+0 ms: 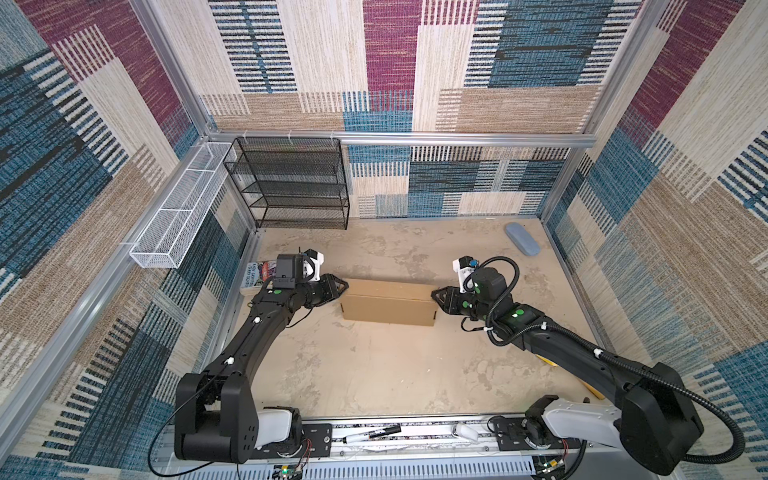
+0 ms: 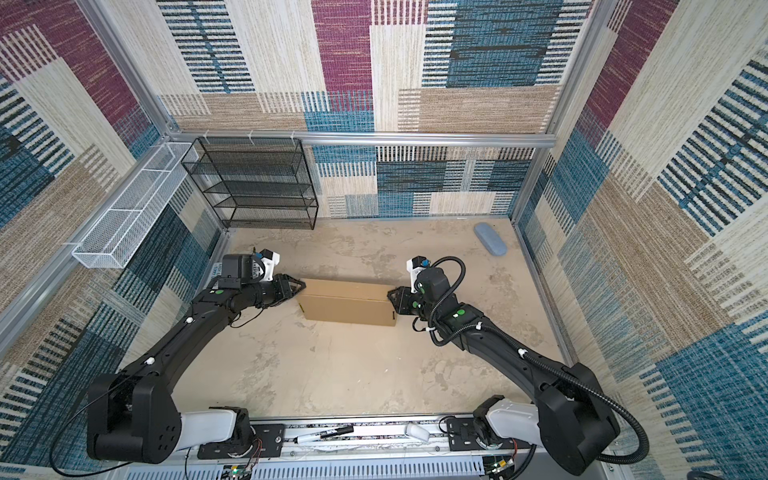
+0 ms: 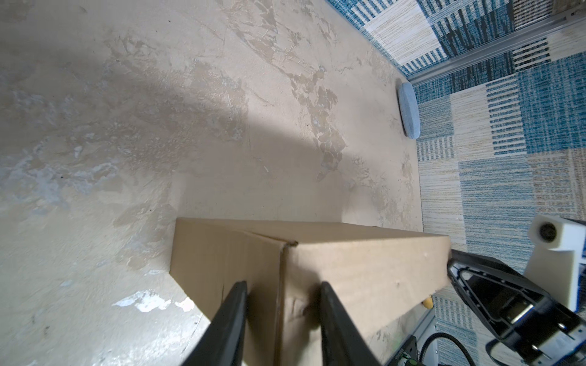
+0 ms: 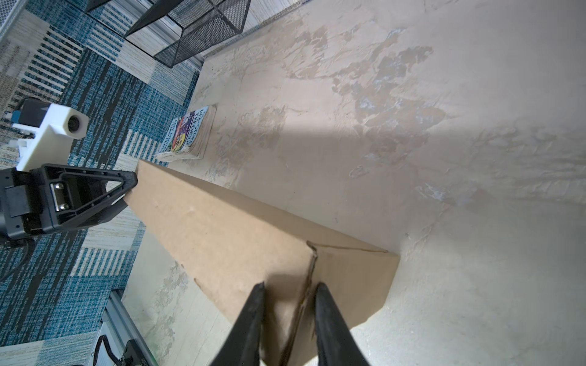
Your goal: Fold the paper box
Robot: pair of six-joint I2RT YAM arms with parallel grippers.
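Cardboard forms the paper box (image 1: pixel 390 301), already closed into a shallow shape and held upright at the middle of the table (image 1: pixel 374 374) in both top views. The left gripper (image 1: pixel 344 286) meets its left end and the right gripper (image 1: pixel 435 296) its right end. Each wrist view shows the jaws narrowly parted, straddling the corner crease of an end wall, with no flap clearly pinched. The step looks like squaring and seating the ends. Doing it well likely means pressing inward evenly from both sides, level with the table, so the paper box neither skids towards the book (image 4: pixel 187 133) nor buckles along that crease.
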